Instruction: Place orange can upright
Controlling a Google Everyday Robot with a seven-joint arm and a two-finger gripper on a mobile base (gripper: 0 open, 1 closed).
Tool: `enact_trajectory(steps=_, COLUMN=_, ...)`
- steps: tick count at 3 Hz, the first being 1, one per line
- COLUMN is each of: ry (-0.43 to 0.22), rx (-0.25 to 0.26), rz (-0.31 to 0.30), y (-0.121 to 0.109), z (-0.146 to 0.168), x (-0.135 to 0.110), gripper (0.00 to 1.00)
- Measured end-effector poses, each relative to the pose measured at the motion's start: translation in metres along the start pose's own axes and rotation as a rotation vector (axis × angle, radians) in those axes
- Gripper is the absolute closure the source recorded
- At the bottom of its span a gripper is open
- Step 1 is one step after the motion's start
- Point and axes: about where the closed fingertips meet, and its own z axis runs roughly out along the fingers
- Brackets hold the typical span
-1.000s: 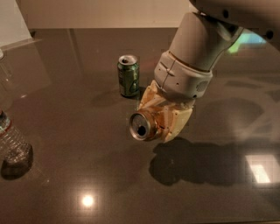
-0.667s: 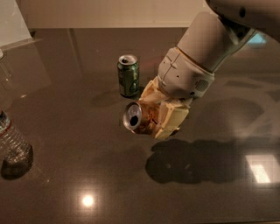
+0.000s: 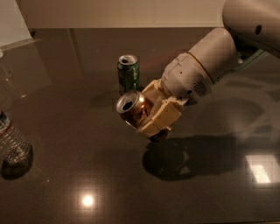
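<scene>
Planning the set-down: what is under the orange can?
Only dark glossy tabletop and shadow lie under the copper-orange aluminium can, held tilted midair by the cream end effector, which hides its base.

A single camera sits high on the near side of the counter [image 3: 65, 175] and looks steeply down across it toward the pale wall [image 3: 131, 13] at the far edge. It is close: the dark surface fills almost the whole view, and a bottle [image 3: 13, 144] is cut off at the left border. The arm [image 3: 210, 61] reaches in from the upper right, bringing the gripper [image 3: 144, 116] near the middle of the view, clamped on the orange can [image 3: 131, 107] whose top is turned toward the lens. A green can [image 3: 128, 72] stands just beyond.
</scene>
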Motion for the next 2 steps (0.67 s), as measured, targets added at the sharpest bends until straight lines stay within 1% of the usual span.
enact_trajectory(steps=1, ry=-0.168, rx=-0.014, rz=0.056, y=-0.0032, z=0.0034, x=-0.0035, gripper=1.0)
enact_trajectory(steps=2, ry=-0.3, rx=-0.026, rz=0.055, y=-0.006, z=0.0043, x=0.0007, gripper=1.0)
